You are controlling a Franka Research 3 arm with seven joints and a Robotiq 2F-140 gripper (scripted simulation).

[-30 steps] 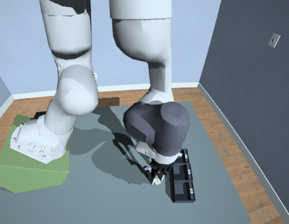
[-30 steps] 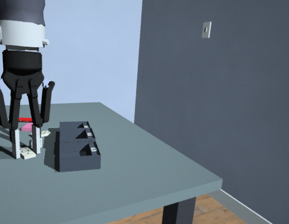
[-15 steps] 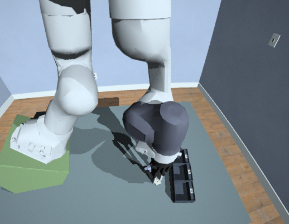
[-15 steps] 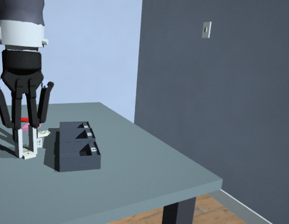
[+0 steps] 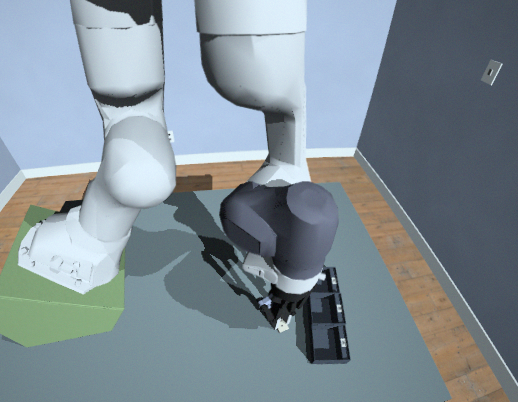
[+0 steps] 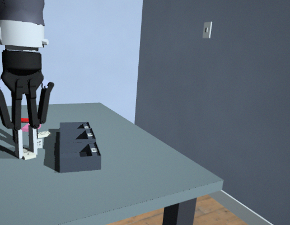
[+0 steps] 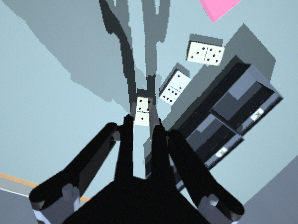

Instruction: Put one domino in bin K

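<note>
Currently I hold the black two-finger gripper (image 7: 142, 112) pinched onto the nearest white spotted domino (image 7: 142, 111), which lies on the grey table (image 6: 151, 168) beside the row of dark bins (image 6: 79, 160); next I judge a lift toward K.

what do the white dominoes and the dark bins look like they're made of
Small white rectangular dominoes: likely hard plastic or resin, flat matte white with black pips. Row of dark grey open-topped bins: probably moulded plastic, dull and even with crisp edges, though painted metal can't be ruled out.
</note>
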